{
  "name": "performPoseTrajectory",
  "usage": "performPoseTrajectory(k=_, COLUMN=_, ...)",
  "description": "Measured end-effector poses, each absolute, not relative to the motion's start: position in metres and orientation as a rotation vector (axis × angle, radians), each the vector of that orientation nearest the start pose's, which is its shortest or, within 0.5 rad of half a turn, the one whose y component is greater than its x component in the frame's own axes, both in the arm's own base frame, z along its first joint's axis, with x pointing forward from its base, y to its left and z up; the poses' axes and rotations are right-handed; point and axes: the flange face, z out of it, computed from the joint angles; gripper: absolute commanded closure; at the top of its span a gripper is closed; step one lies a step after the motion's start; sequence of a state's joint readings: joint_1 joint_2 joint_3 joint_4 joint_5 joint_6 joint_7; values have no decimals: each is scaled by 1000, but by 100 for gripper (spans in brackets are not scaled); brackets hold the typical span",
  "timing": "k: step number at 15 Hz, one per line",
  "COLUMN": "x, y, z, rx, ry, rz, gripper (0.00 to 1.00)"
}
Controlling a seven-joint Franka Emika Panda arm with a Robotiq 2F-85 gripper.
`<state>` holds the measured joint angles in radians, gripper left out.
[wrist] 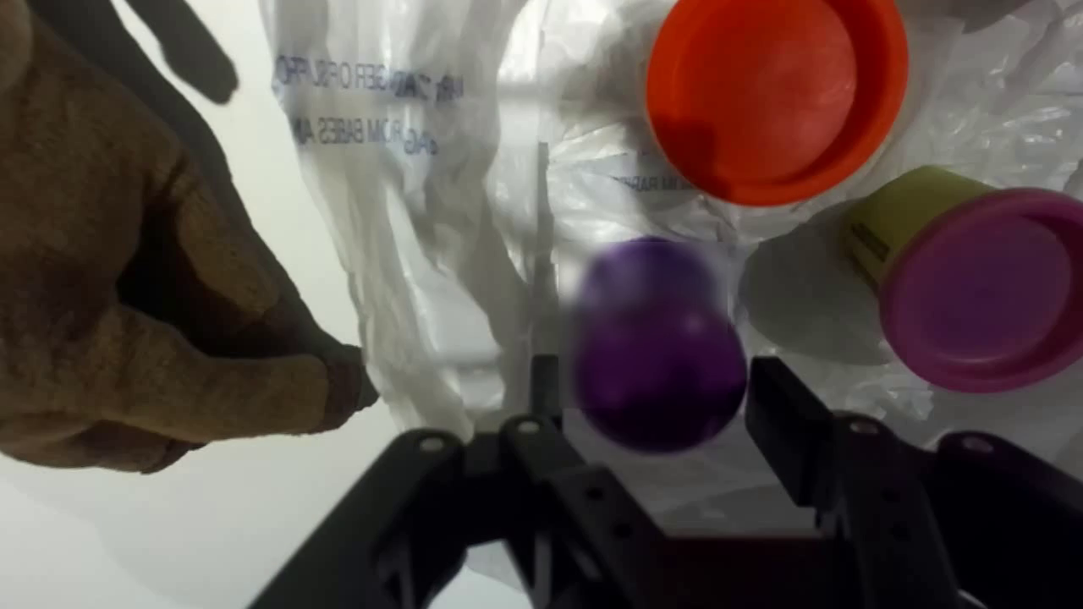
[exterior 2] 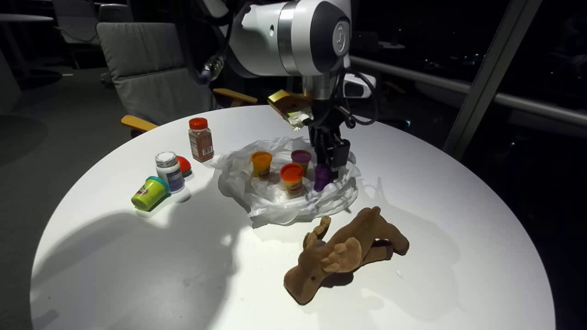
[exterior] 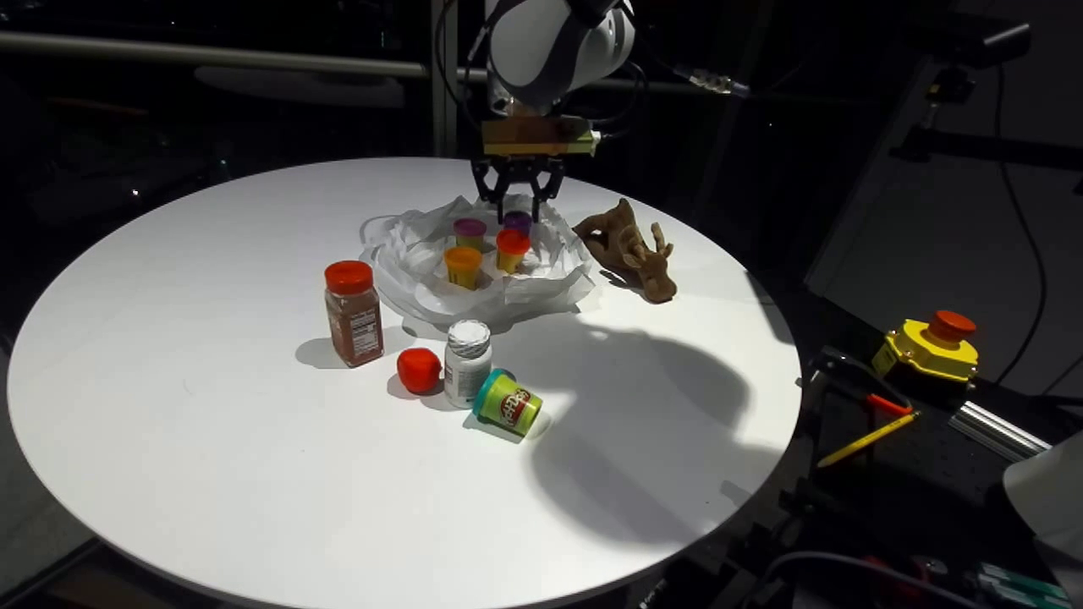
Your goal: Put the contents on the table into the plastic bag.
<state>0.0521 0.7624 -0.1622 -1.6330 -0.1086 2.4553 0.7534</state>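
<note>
Dim surroundings, round white worktop (exterior: 186, 457), grey chair (exterior 2: 146, 55) past the far left edge in an exterior view. Plastic bag (exterior: 423, 303) spread open, toward the far edge in an exterior view; orange-lidded tub (exterior: 463, 269), red-lidded tub (exterior: 512, 251), pink-lidded tub (exterior: 470, 233) sit in it. Hand (exterior: 518, 220) low over the bag, fingers (wrist: 795, 436) apart, one each side of a purple item (wrist: 660, 381) inside the bag's outline; not clamped. Outside the bag: red-capped jar (exterior 2: 201, 141) near the far left edge in an exterior view; white bottle (exterior 2: 170, 174), red ball (exterior 2: 185, 163) and green can (exterior 2: 150, 195) (tipped over) clustered toward the left edge. Brown plush moose (exterior: 630, 254) lies beside the bag, toward the right edge in an exterior view.
</note>
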Motion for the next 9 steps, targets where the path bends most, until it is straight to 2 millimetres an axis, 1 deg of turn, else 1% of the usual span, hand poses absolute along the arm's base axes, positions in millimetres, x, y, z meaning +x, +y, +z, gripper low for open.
performPoseTrajectory(k=1, x=693, y=-61, z=179, rx=-3069, ry=1187, rz=-199, gripper=1)
performPoseTrajectory(k=2, x=694, y=-61, z=179, rx=-3068, ry=1205, rz=-208, gripper=0)
performPoseTrajectory(k=4, x=696, y=-61, z=185, rx=-3070, ry=1258, rz=-247, gripper=0)
performPoseTrajectory(k=5, x=697, y=-62, z=192, rx=-3073, ry=1284, rz=-278, gripper=0)
performPoseTrajectory(k=7, x=697, y=-59, z=212, rx=-3093, ry=1311, rz=-331, gripper=0)
performPoseTrajectory(k=9, x=691, y=-48, z=236, rx=-3136, ry=1284, rz=-342, gripper=0)
